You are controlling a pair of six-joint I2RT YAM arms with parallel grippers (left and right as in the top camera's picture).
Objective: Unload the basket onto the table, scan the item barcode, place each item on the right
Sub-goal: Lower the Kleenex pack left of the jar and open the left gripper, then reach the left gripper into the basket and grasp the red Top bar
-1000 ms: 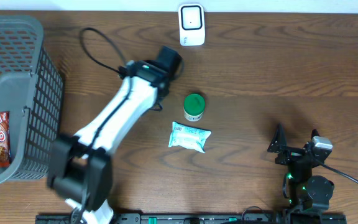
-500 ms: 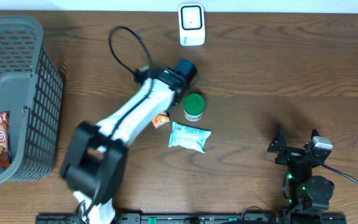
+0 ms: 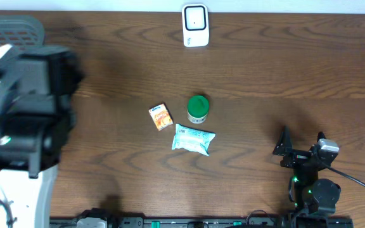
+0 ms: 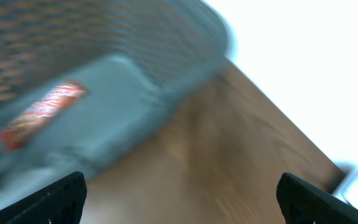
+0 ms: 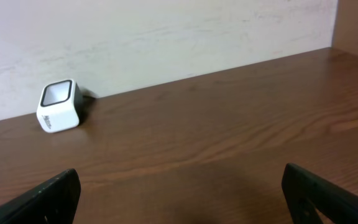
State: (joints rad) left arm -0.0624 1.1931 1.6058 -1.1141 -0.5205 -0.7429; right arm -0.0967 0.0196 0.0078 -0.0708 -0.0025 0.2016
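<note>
Overhead: left arm (image 3: 24, 120) high over basket (image 3: 14, 26)

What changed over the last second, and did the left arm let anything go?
The left pincer opened, leaving the orange packet on the table left of the green-lidded jar, and its arm swung back left over the basket. The jar, white pack, scanner and parked, open right pincer stayed put.

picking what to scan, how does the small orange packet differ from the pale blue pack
The small orange packet is smaller, near square; the pale blue pack larger, oblong. The packet lies left of the green-lidded jar, the pack nearer the robot. Both lie flat on the brown wooden table.
</note>
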